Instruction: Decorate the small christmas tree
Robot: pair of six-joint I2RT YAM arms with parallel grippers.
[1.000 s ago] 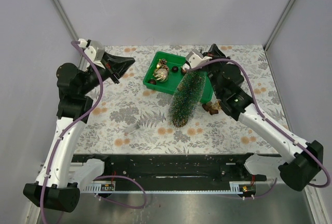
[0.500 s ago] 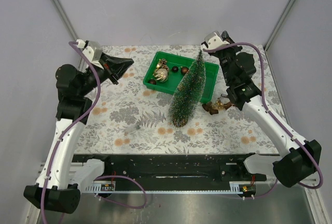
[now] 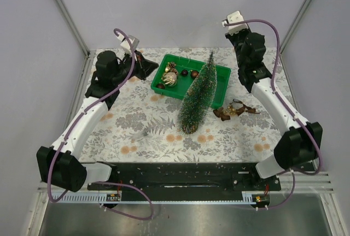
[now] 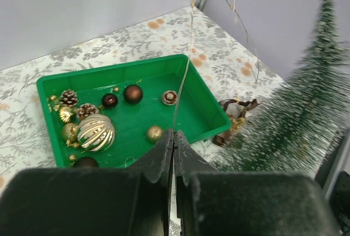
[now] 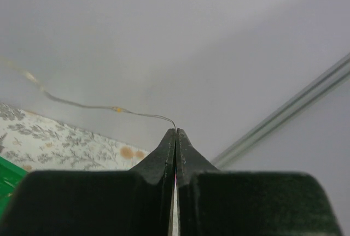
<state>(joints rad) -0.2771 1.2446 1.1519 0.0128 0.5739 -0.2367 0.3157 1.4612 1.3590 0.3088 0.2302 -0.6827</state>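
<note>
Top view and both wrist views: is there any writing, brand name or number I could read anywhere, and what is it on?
No readable text in any view.
Tray, tree, baubles, wire: no writing on them.
Small boards at the bottom of the top view: any markings are too small to read.

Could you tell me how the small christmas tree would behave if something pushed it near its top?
The small christmas tree stands tall and narrow, unsupported, so a push up high would probably tip it. Its bristles look soft and should give rather than resist. The thin wire, pinched in the left gripper and right gripper, could likely topple it if dragged across.
</note>
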